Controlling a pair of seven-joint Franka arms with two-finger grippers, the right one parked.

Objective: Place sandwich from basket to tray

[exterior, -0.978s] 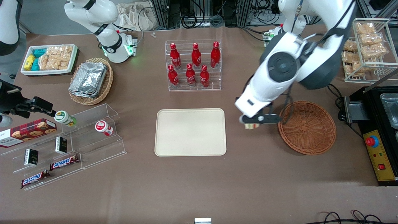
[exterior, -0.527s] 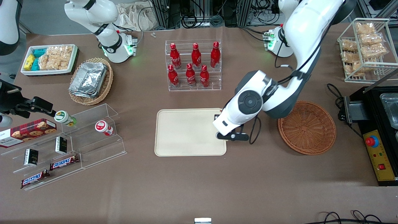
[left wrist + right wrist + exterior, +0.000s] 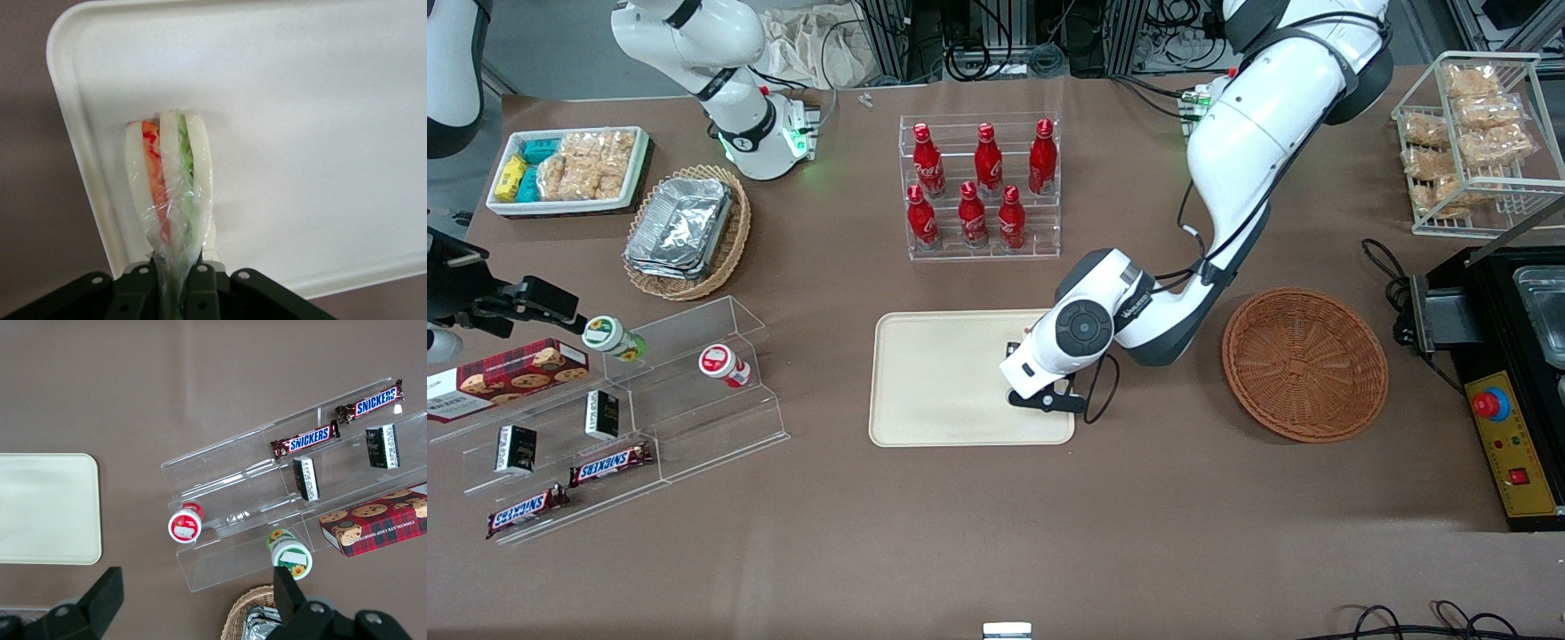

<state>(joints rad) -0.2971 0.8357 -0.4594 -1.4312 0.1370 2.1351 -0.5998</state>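
The left arm is reaching down with its elbow bent and its wrist low. The gripper (image 3: pixel 1040 400) is pointing downward, its fingers (image 3: pixel 200 277) clamping the wrapped sandwich (image 3: pixel 170 193), which is projecting straight out from between them.

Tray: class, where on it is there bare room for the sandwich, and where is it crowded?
The tray is bare from its rim toward the parked arm's end up to the gripper, which holds the sandwich over the end nearest the basket.

Wrapped sandwich (image 3: pixel 170 180) over tray (image 3: pixel 320 120)
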